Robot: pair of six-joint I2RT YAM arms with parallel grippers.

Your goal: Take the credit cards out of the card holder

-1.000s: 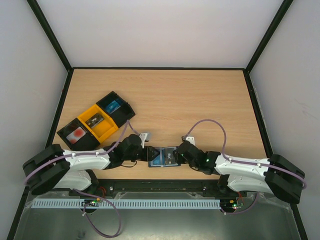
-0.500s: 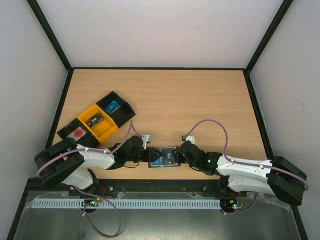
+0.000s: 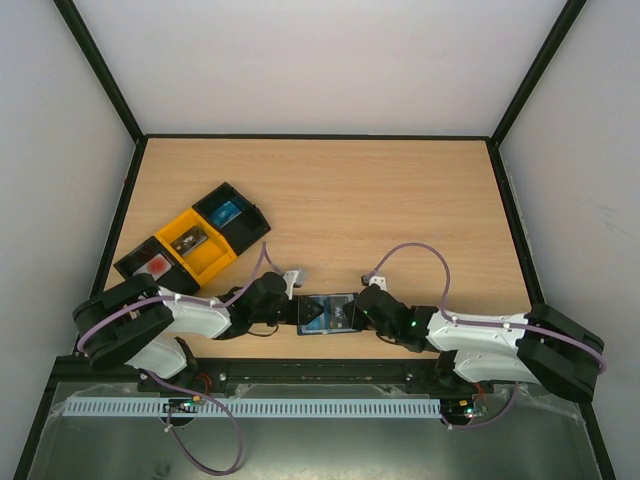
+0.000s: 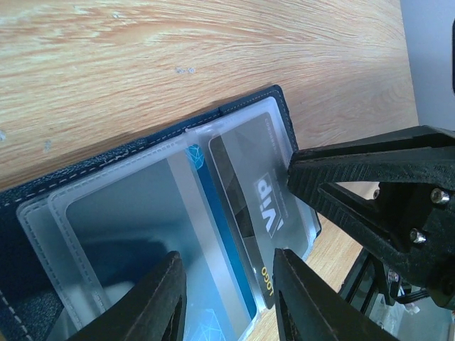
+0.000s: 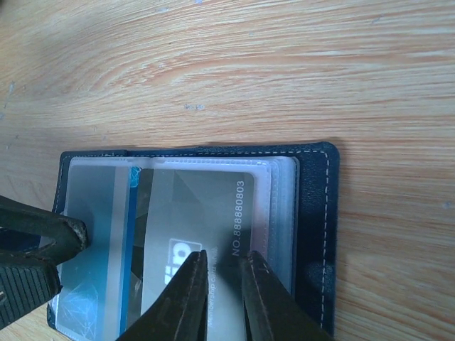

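The card holder (image 3: 326,315) lies open and flat on the counter (image 3: 400,200), close to the near edge, between the tips of the two arms. Its navy cover frames a stack of clear plastic sleeves (image 5: 283,213). A grey credit card (image 5: 206,213), with a number printed along one side, sits in the sleeves on the half toward the right arm. A blue credit card (image 5: 99,263) shows through the sleeves just beside it, on the half toward the left arm.

The right gripper (image 5: 223,259) is over the outer end of the grey credit card. Its jaws stand close together with only a slim gap. From the left wrist its tips touch that edge of card and sleeve, but I cannot tell whether they pinch anything.

The left gripper (image 4: 227,259) is over the other half, its jaws clearly apart and holding nothing. One of its fingers (image 5: 50,231) appears to be over the blue credit card.

Well apart, at the counter's left, three open trays stand touching in a slanted row: a yellow tray (image 3: 215,262) between a far black tray (image 3: 250,222) and a near black tray (image 3: 130,268).
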